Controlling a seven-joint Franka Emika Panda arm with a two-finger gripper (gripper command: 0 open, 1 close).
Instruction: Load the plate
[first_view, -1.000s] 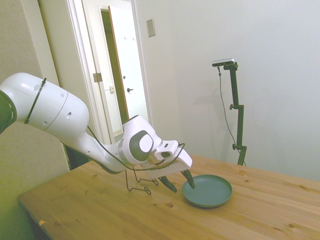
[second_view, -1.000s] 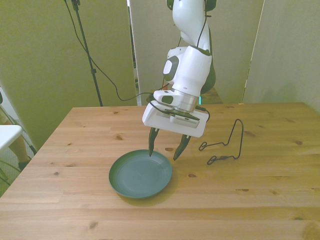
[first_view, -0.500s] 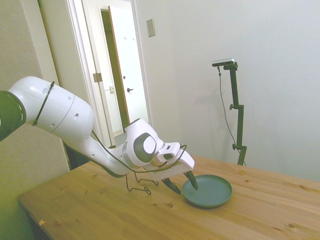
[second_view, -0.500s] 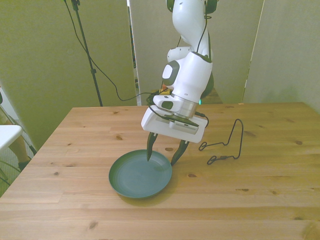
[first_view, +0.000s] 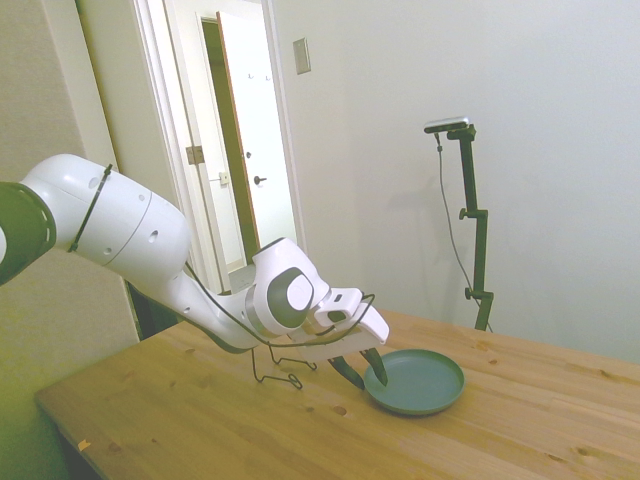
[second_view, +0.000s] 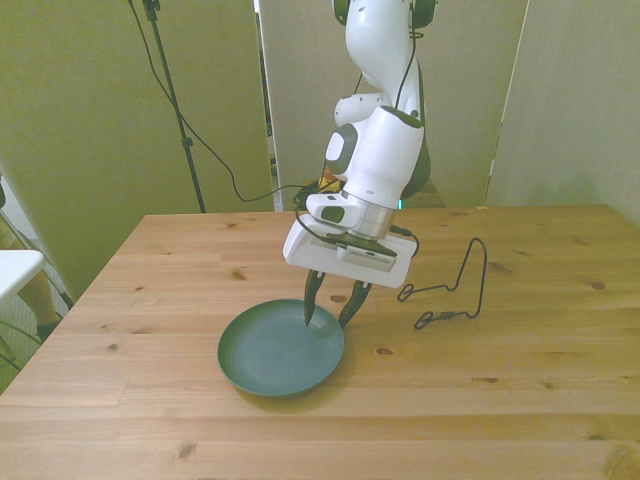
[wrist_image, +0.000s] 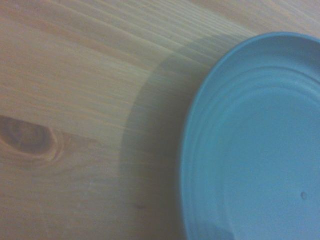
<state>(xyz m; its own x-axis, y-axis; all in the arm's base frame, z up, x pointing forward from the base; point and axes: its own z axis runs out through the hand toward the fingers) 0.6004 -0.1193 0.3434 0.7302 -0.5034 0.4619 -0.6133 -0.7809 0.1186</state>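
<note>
The dark teal plate (second_view: 272, 358) lies flat on the wooden table (second_view: 520, 400), toward the front view's left of centre. My gripper (second_view: 326, 316) is tilted down over the plate's far rim. One finger reaches inside the dish and the other stands just outside the rim. The fingers are open, with a narrow gap between them that spans the rim, and they hold nothing. The side view has the gripper (first_view: 364, 377) at the near-left edge of the plate (first_view: 428, 384). In the wrist view, the plate (wrist_image: 260, 150) and its curved rim fill one side, over bare wood.
A thin black wire stand (second_view: 466, 285) rests on the table at the front view's right of the gripper, about a hand's width from the plate. In the side view, the wire stand (first_view: 272, 370) sits just behind the arm. An open doorway (first_view: 240, 150) lies behind the table.
The gripper has dropped lower onto the plate's far rim, and its fingers have drawn closer together. The plate and the wire stand have not moved.
</note>
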